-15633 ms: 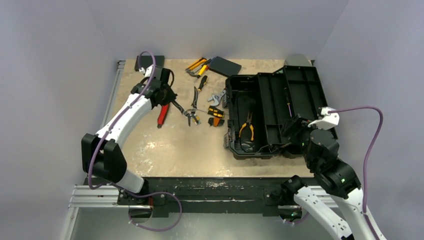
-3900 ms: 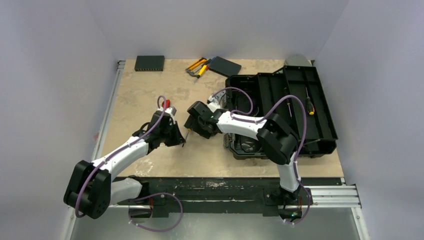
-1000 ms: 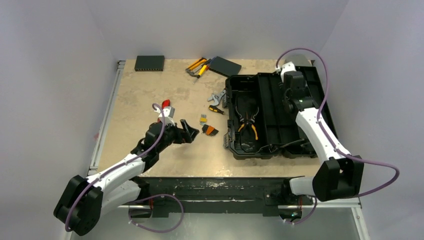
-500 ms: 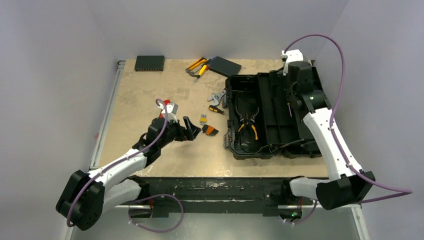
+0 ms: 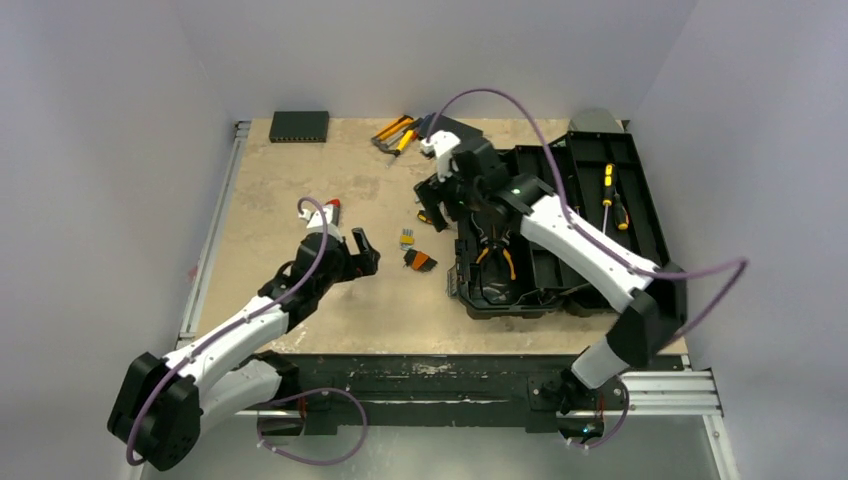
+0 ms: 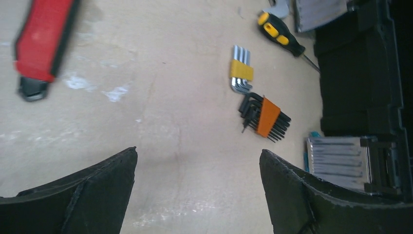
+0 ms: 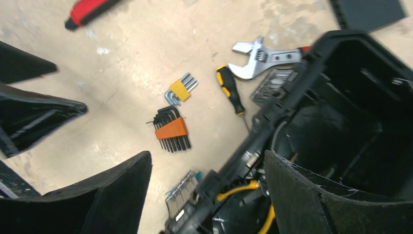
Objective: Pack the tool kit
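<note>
The left fingers (image 5: 362,250) stand apart, holding nothing, above bare table (image 6: 160,146) at centre-left of the top view. The orange hex-key set (image 6: 265,117) lies just to their right. The right fingers (image 5: 438,195), also apart and empty, hover over the left rim of the open toolbox (image 7: 370,97) at centre. 2 screwdrivers (image 5: 606,185) lie in its lid, upper right.

Red-handled tool (image 6: 44,44) cut off at edge; toolbox (image 7: 292,97) seemingly blurred
</note>
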Robot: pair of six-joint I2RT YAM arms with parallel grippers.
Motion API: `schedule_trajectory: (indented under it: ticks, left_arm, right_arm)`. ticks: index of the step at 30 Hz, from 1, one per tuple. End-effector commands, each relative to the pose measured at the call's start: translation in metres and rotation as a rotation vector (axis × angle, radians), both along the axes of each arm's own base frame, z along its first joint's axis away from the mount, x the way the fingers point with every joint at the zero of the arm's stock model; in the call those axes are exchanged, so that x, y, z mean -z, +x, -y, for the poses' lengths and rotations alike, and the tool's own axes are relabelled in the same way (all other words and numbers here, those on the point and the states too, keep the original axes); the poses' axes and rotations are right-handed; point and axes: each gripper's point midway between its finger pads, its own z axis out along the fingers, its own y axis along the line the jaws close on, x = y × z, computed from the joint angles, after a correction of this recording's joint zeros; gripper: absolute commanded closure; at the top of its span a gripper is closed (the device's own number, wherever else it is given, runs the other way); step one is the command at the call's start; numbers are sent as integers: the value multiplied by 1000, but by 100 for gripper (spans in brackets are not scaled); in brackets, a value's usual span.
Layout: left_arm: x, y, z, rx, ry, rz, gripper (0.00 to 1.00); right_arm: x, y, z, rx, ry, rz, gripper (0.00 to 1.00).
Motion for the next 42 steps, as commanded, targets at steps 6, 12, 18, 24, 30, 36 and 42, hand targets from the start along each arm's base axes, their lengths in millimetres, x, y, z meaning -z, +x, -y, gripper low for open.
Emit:
schedule_trajectory:
  ticks: [6, 12, 18, 24, 30, 36, 42]
  left_arm:
    - [-14, 2, -61, -341, 64, 52, 7]
    - [-15, 2, -63, -348, 73, 48, 7]
    - [-14, 3, -56, -310, 82, 34, 7]
    - [-12, 5, -53, -286, 99, 15, 8]
    - [-12, 5, -50, -273, 92, 14, 8]
    - [-13, 5, -49, -268, 95, 14, 8]
    - [-17, 5, -46, -243, 94, 23, 9]
  right_arm:
    - [65, 38, -71, -145, -171, -41, 24]
    - [107, 61, -77, -142, -282, -59, 25]
    - [132, 81, -81, -140, -359, -42, 29]
    - [162, 98, -74, -105, -470, -43, 29]
    - [177, 112, -63, -77, -483, -74, 32]
    - [200, 108, -56, -99, -499, -154, 44]
    - [193, 91, -65, -150, -446, -233, 88]
